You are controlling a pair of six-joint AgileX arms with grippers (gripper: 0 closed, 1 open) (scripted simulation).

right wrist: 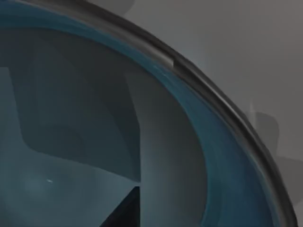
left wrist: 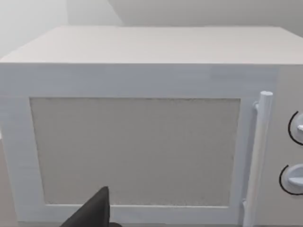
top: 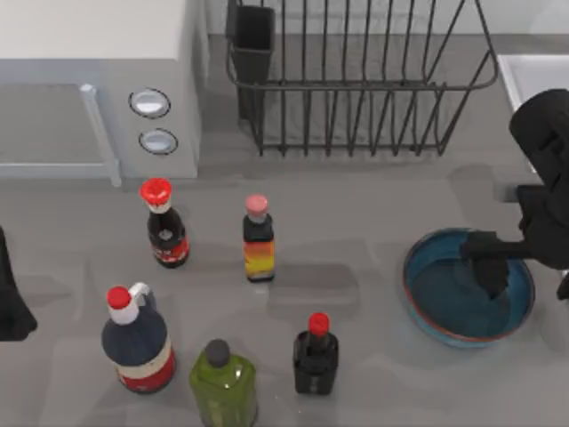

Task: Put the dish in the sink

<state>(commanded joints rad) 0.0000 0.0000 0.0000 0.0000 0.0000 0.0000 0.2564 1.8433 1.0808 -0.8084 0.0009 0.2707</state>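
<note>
Right gripper low over the dish, inside its rim; finger spread impossible to tell. Dish on the table, near the sink, below the dish rack. Left wrist view: microwave front. Left gripper parked far from the dish.

microwave, wire rack, bottles (five)

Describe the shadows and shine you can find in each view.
Top view: soft grey shadows lie on the table beside the bottles, and under the rack; the right gripper darkens the dish below it. Left wrist view: even, flat light on the microwave, no glare. Right wrist view: broad dark shadow shapes cross the dish's glossy inside, with a pale sheen along its rim.
</note>
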